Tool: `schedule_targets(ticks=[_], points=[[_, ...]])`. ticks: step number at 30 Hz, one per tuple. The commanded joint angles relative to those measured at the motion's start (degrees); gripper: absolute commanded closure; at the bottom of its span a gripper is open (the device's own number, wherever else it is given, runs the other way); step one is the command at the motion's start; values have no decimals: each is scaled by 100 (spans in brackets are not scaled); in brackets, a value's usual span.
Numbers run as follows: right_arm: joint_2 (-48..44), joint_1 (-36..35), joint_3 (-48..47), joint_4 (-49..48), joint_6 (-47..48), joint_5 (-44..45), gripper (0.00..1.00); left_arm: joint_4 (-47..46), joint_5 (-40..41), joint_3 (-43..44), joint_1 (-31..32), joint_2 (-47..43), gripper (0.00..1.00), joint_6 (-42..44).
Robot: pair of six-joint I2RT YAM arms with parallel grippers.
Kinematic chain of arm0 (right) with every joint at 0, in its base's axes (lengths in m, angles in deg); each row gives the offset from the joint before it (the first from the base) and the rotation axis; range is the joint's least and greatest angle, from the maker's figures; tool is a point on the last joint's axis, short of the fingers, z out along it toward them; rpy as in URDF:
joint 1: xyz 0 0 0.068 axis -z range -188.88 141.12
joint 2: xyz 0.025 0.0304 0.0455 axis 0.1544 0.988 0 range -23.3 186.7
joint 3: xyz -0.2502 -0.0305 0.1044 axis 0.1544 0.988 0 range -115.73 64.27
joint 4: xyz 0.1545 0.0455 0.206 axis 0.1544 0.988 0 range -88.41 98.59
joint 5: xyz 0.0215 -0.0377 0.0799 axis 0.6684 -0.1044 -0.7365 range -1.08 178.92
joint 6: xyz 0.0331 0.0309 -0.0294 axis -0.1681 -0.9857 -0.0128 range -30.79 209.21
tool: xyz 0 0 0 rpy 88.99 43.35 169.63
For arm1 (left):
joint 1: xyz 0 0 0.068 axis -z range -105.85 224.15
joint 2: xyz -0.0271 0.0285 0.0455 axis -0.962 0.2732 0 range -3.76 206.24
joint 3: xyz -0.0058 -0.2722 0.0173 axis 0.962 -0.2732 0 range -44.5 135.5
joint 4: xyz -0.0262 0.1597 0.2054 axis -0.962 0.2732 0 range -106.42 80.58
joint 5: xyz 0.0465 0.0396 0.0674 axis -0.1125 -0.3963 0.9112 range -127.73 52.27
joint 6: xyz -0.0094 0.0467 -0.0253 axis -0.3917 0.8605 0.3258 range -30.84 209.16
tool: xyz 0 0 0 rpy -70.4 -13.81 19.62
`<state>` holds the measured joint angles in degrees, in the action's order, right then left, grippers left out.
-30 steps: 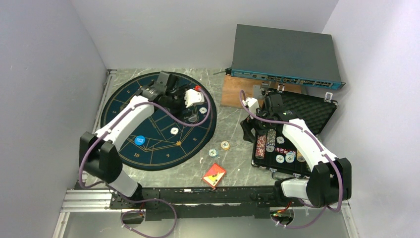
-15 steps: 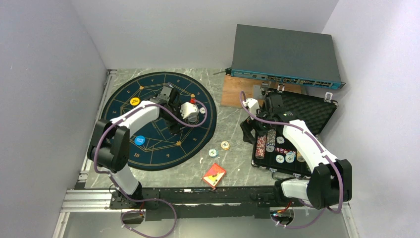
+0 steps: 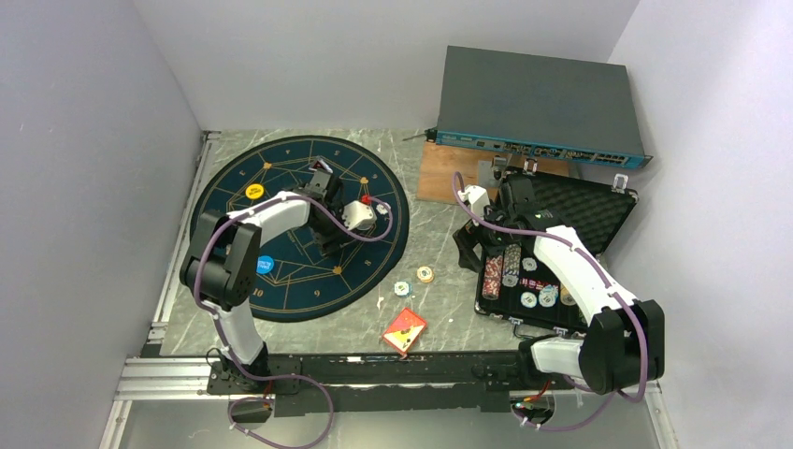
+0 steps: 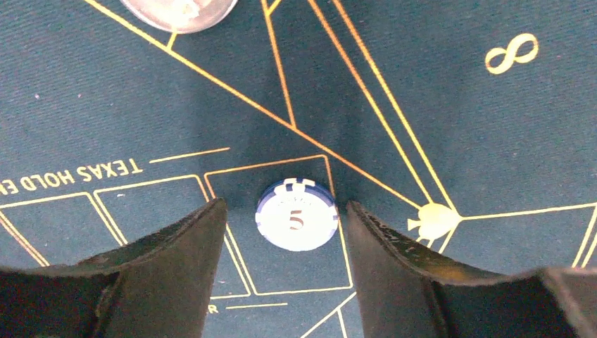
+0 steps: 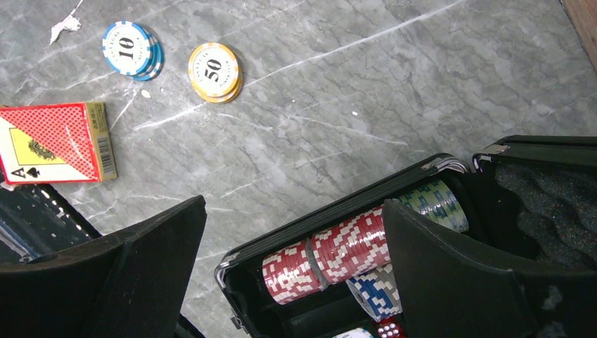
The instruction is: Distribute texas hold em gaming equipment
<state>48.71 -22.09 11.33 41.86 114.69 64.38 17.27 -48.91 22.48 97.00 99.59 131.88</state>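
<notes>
On the mat (image 4: 457, 127), the left end effector (image 4: 285, 205) is hovering with fingers apart, straddling a 5 chip (image 4: 296, 220) without touching it. A 10 chip (image 5: 132, 48), a 50 chip (image 5: 213, 69) and a deck (image 5: 53, 141) are lying on the surface (image 5: 352, 91). The right end effector (image 5: 294, 204) is gaping wide over the case (image 5: 338, 204) rim and its red chips (image 5: 331, 253).

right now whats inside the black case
The black case holds rows stacked on edge: red-and-white chips, green-and-white chips, blue-and-white chips, plus a red die. The right gripper hides the rest of the tray here.
</notes>
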Motion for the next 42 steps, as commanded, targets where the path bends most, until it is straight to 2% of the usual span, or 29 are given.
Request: schedule_targets(ticks=[1, 3, 11, 22, 28, 30, 31, 33, 35, 42], points=[[6, 3, -3, -90, 80, -39, 0, 30, 2, -10, 9, 94, 37, 104], [13, 4, -5, -90, 75, -49, 0, 58, -11, -7, 9, 78, 44, 116], [11, 3, -3, -99, 67, -27, 0, 406, -158, 222, -15, -297, 60, 136], [-7, 3, 0, -99, 71, -42, 0, 959, -656, 217, -425, -1058, 58, 178], [14, -6, -14, -90, 80, -71, 0, 777, -668, -140, -580, -1115, 60, 209], [15, -4, -14, -90, 80, -69, 0, 674, -659, -188, -580, -1003, 58, 159], [15, -6, -14, -90, 74, -69, 0, 621, -650, -207, -580, -953, 53, 138], [11, -6, -6, -90, 62, -44, 0, 423, -547, -311, -587, -923, 37, 116], [-2, -6, -5, -90, 62, -43, 0, 277, -426, -377, -633, -902, 29, 150], [62, -6, -18, -85, 69, -51, 0, 248, -365, -431, -879, -795, 26, 345]])
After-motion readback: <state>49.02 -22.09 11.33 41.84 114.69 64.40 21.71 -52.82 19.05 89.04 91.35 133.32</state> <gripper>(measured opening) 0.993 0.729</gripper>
